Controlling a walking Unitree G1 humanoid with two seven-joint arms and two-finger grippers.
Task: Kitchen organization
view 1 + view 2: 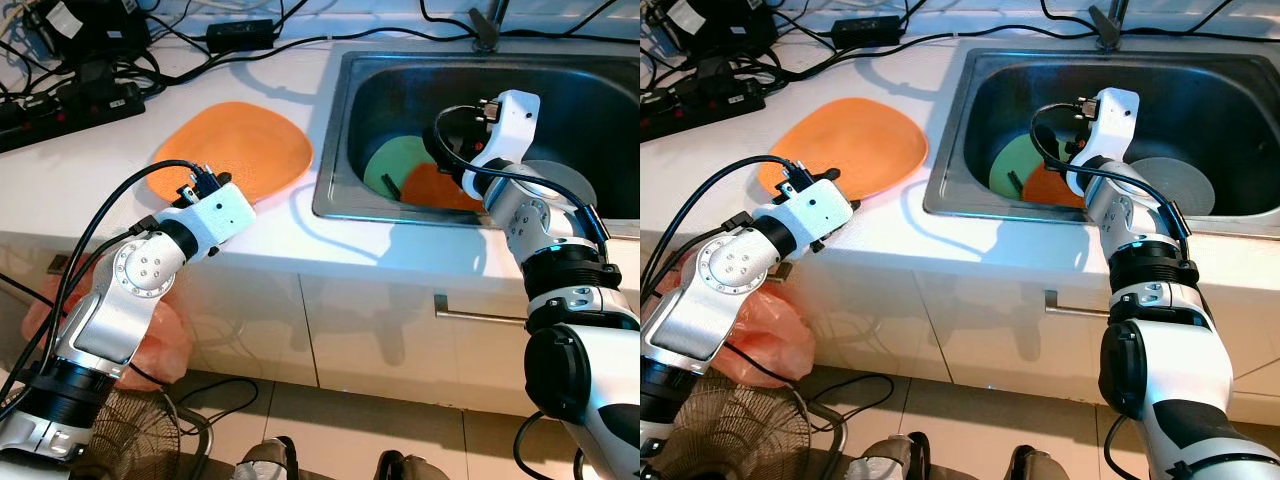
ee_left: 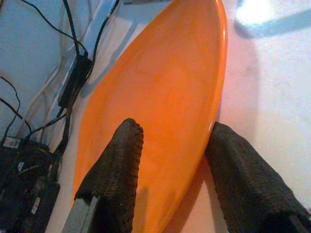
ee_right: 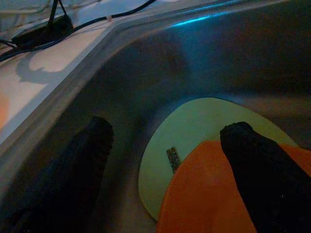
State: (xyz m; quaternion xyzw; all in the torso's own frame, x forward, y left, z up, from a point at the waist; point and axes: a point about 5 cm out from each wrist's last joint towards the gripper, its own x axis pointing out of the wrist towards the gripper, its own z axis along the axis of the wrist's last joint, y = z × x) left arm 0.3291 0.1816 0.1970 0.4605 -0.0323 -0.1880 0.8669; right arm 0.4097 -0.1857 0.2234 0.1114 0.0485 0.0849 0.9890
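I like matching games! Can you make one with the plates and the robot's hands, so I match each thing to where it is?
Things:
1. big orange plate
2. green plate
3. left gripper
4. right gripper

Places:
A. lying at the bottom of the sink
B. reaching down inside the sink, fingers apart
C. lying on the white counter
D. fingers on either side of the big orange plate's edge

Pairs: 1-C, 2-A, 3-D, 4-B
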